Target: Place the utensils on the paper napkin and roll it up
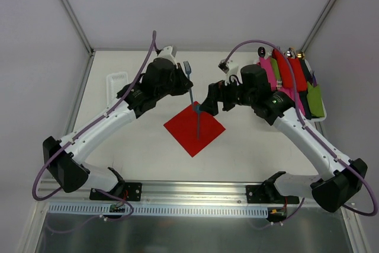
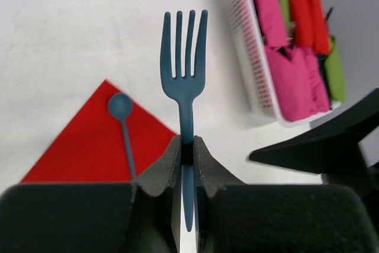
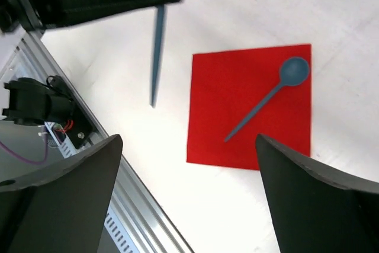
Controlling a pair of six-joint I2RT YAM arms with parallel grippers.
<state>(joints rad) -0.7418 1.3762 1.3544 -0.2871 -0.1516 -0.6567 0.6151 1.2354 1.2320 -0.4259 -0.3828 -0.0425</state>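
Left gripper [image 2: 187,146] is clamped on the handle of the blue fork [image 2: 185,69], tines pointing away from the wrist. It's gripped near the middle, so I'd guess it can be laid flat. The fork hangs just beside the red napkin [image 3: 225,87], not on it yet. The napkin sits mid-table between the arms, with the spoon [image 3: 293,70] lying diagonally across it. Right gripper [image 3: 186,146] hovers above, fingers wide apart and empty, probably waiting to help roll.

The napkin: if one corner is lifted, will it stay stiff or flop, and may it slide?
Probably floppy: the napkin lies flat and looks paper-thin, so a lifted corner should droop. Likely light, so it may slide on the smooth table, though the spoon on it might pin it slightly.
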